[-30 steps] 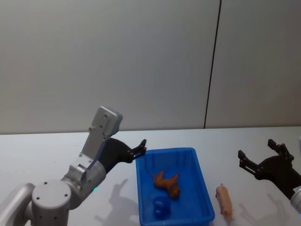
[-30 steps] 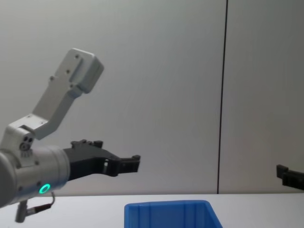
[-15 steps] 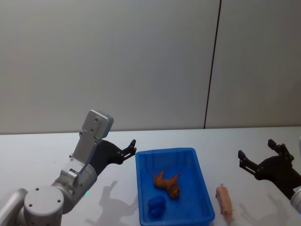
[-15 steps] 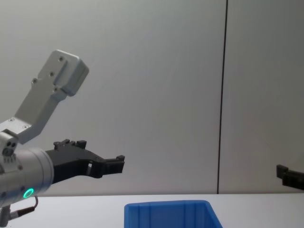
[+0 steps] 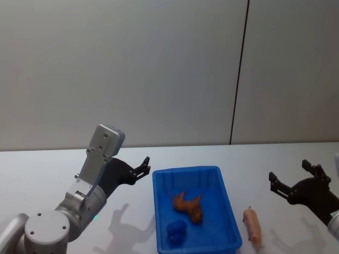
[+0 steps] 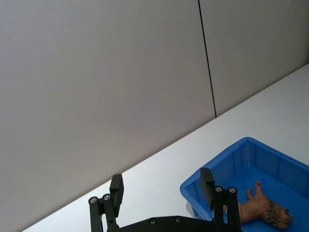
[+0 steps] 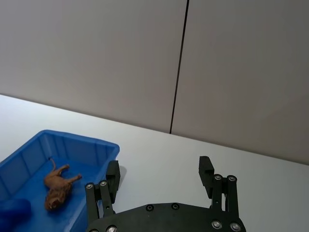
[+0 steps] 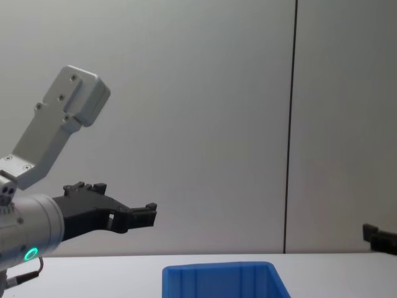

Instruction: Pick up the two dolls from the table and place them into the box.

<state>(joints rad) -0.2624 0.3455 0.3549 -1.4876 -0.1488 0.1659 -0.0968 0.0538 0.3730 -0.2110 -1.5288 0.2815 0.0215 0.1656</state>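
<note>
The blue box [image 5: 231, 222] stands on the white table [image 5: 47, 164]. A brown doll [image 5: 188, 206] lies inside it, also seen in the left wrist view [image 6: 260, 210] and the right wrist view [image 7: 57, 186]. A pink doll [image 5: 253, 224] lies on the table just right of the box. My left gripper [image 5: 142, 167] hovers open and empty, left of the box's far left corner; the chest view shows the left gripper [image 8: 140, 215] well above the box rim [image 8: 217, 269]. My right gripper [image 5: 290, 173] hangs open and empty, to the right of the pink doll.
A small dark blue object [image 5: 176, 230] sits in the near left corner of the box, beside the brown doll. A grey wall with a dark vertical seam [image 5: 239, 74] stands behind the table. Bare tabletop lies left of the box.
My left arm has drawn back to the left, away from the box's rim, with its gripper still open. The right gripper has sunk slightly. The dolls have not moved.
</note>
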